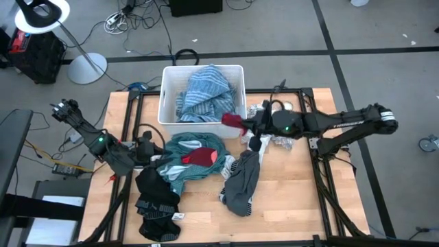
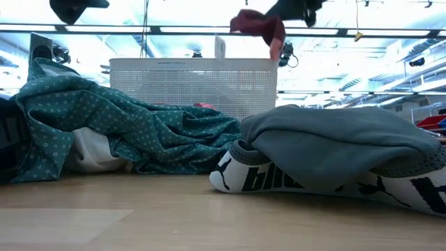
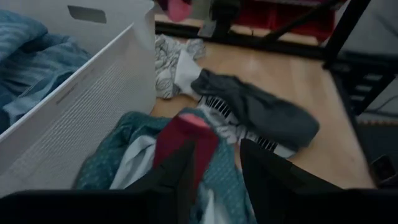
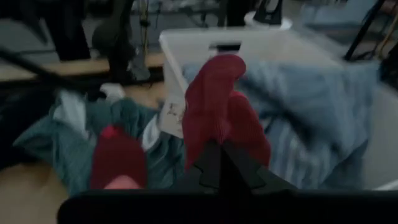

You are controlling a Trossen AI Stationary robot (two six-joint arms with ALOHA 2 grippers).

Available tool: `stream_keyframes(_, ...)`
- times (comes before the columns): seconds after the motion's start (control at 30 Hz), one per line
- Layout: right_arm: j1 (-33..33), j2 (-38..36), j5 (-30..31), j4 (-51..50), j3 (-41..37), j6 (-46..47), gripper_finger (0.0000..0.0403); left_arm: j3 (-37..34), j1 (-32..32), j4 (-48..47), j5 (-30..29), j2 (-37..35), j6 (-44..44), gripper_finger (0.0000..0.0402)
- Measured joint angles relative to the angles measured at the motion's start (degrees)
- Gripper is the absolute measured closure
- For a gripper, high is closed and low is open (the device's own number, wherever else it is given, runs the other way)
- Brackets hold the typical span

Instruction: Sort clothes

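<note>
My right gripper point(image 1: 245, 124) is shut on a red garment point(image 1: 232, 121), held in the air by the near right corner of the white tub point(image 1: 167, 96). A blue-striped garment point(image 1: 204, 92) lies in the tub. My left gripper point(image 1: 152, 148) hovers open above the teal garment point(image 1: 192, 161), touching nothing. A second red piece point(image 3: 185, 138) lies on the teal one. The grey garment point(image 1: 243, 182) lies on the table toward its near side, partly over a white sock with black lettering point(image 2: 258, 178). Black garments point(image 1: 156, 199) lie at the near left. My right gripper pinches the red garment between its two fingers at a bunched part point(image 4: 219, 140); which end that is I cannot tell. The fingers come from the table's right, slanting slightly down. The garment point(image 2: 256, 25) hangs slack at the fingers, clear of the table and above the tub's rim.
A white-grey patterned garment point(image 1: 278, 139) lies under my right arm beside the tub. Bare wood shows along the table's near right part point(image 1: 295, 206). The black frame rails point(image 1: 322, 185) run along the table's sides. A round white pedestal table and cables stand beyond the far left.
</note>
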Motion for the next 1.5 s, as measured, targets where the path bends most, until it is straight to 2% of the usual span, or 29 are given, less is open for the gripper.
stream_keyframes(0.33, -6.87, 1.03, -0.48, 5.19, 5.05, -6.68, 0.0400, 0.02, 0.00, 1.77, -0.14, 0.00, 0.00, 0.0270)
stream_keyframes(0.5, -10.97, 5.58, -4.91, 6.54, 7.54, -7.95, 0.0400, 0.02, 0.00, 2.44, -2.09, 0.00, 0.02, 0.0270)
stream_keyframes(0.7, -14.99, 11.67, -6.33, 6.11, 10.15, -7.92, 0.0395, 0.02, 0.00, 3.06, -2.97, -0.01, 0.02, 0.0270)
stream_keyframes(1.0, -16.39, 13.60, -6.69, 3.52, 10.21, -6.29, 0.0359, 0.02, 0.00, 2.91, -3.04, 0.00, 0.79, 0.0270)
stream_keyframes(1.23, -16.31, 13.53, -6.70, 1.61, 10.21, -5.31, 0.0318, 0.02, 0.02, 2.82, -5.36, 0.00, 1.73, 0.0270)
stream_keyframes(1.5, -14.01, 9.85, -6.72, -9.93, 10.19, -3.95, 0.0290, 0.02, 0.02, 2.19, -5.47, 0.00, 1.73, 0.0270)
